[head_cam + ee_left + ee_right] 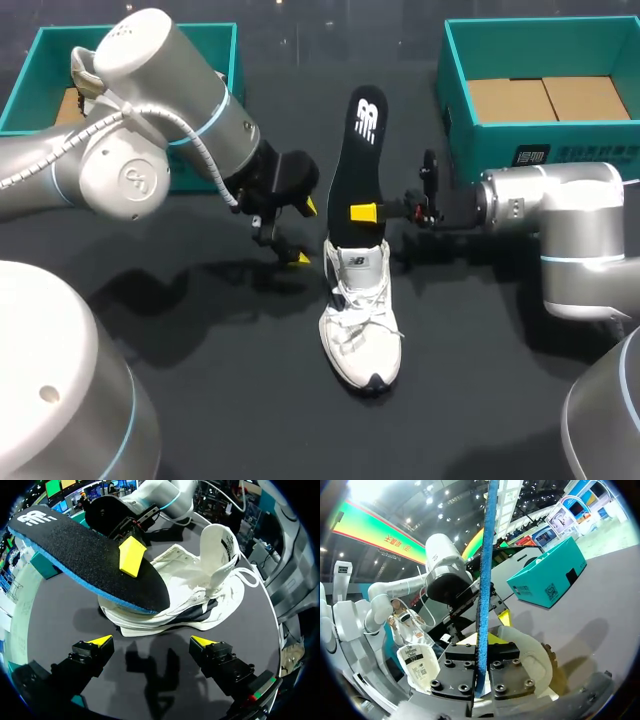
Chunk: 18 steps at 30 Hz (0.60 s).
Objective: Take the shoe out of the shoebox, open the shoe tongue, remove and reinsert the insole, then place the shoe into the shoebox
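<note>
Now | insole [367,165] pinched between right jaws | left jaws beside shoe [360,330]

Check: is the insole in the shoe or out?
Mostly out: right gripper shut on insole, held over the shoe; whether its tip sits inside, cannot tell.

My white lace-up sneaker [361,320] has dark trim at the toe. The black foam insole [366,150] standing in it carries a white logo and a bright blue edge. My left gripper [305,232] and right gripper [366,212] have yellow tips on black fingers. Left of the sneaker is a teal cardboard shoebox [200,35], right of it a second teal shoebox [456,95], brown inside. The matte table [250,400] under the sneaker is black.
</note>
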{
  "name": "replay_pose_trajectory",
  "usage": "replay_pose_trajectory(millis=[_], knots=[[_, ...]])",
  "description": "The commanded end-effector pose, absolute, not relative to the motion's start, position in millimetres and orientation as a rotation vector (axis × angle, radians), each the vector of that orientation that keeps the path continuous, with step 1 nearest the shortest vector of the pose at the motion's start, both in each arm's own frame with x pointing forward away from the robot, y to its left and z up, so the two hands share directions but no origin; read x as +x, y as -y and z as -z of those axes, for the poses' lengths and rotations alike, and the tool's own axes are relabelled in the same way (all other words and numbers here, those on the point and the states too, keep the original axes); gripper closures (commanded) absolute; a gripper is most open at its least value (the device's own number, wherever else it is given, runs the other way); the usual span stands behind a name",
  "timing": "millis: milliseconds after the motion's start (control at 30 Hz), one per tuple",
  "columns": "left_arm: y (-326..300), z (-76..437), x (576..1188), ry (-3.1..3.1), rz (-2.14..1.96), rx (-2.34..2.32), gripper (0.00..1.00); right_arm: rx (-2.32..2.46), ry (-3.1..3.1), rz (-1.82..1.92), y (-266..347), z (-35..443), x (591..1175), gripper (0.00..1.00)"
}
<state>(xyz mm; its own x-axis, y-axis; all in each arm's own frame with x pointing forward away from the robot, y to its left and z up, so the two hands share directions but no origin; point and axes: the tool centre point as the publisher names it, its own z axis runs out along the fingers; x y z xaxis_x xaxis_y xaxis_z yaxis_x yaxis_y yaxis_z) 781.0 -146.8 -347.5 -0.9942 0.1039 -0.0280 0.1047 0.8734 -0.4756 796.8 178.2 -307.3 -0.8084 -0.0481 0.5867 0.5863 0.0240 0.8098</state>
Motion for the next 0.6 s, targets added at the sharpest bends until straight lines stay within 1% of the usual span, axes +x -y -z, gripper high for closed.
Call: replay_pose_trajectory(millis=[33,333,600], knots=[[146.5,347.9,780.6,-3.038,0.772,0.171,0.00,-0.543,1.852,1.829,-177.4,308.6,797.6,1.00],[146.5,347.9,780.6,-3.038,0.772,0.171,0.00,-0.543,1.852,1.829,-177.4,308.6,797.6,1.00],[146.5,347.9,780.6,-3.038,0.772,0.171,0.00,-0.612,1.824,1.819,-175.3,325.5,784.2,1.00]])
